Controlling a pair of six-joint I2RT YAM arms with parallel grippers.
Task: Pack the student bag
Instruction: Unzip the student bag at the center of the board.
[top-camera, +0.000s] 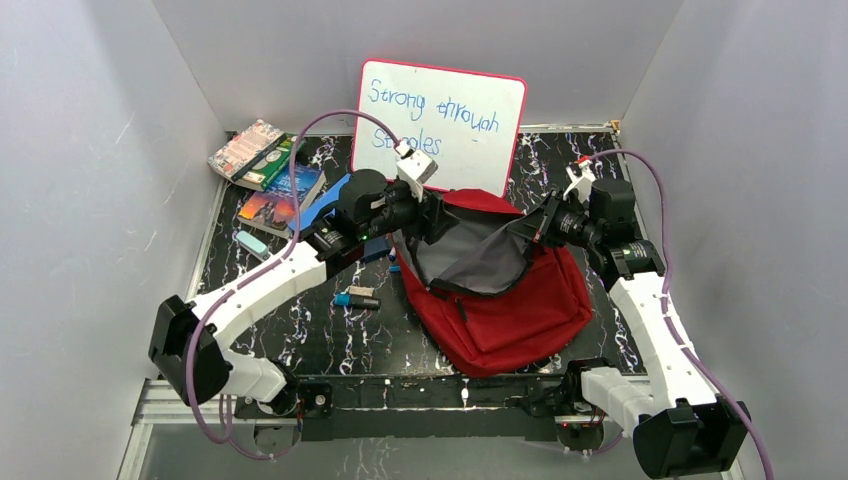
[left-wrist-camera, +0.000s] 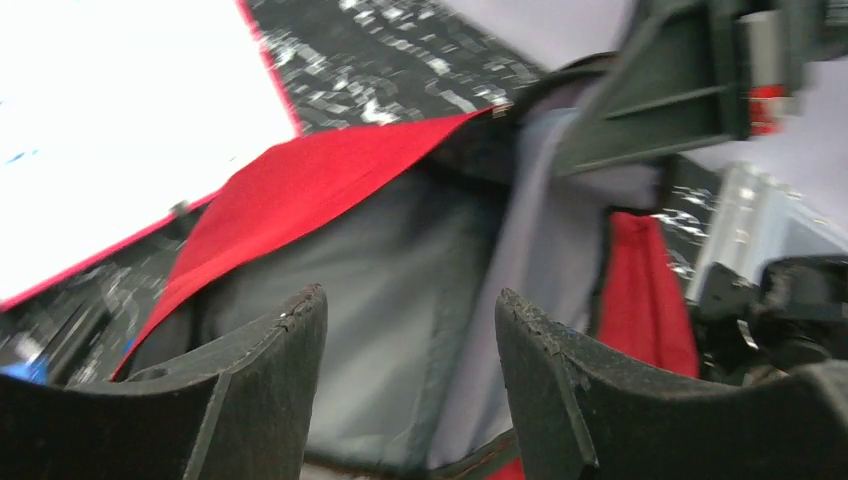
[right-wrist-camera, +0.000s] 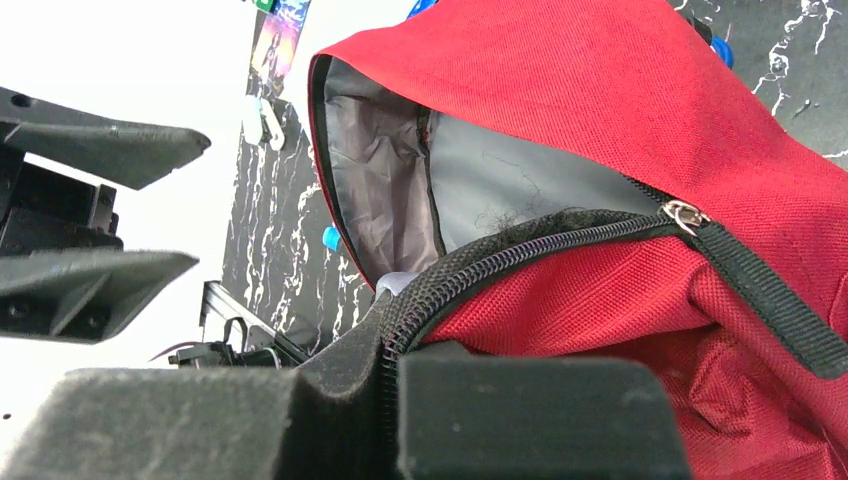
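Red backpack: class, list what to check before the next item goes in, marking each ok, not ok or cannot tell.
1. Mouth of the backpack open, grey lining showing: ok.
2. Its zipper edge clamped by the right tool: ok.
3. The left tool open and empty: ok.
4. The books packed: not ok, stacked on the table.
5. Room left inside: cannot tell.

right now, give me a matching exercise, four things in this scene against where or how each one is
Things:
1. left end effector
2. right end effector
3. whiteboard
4. stack of books

Place or state:
a. far left of the table
b. shut on the student bag at its zipper edge
c. standing upright behind the bag
d. open, at the bag's mouth

Pairs: 1-d, 2-b, 3-c, 4-a
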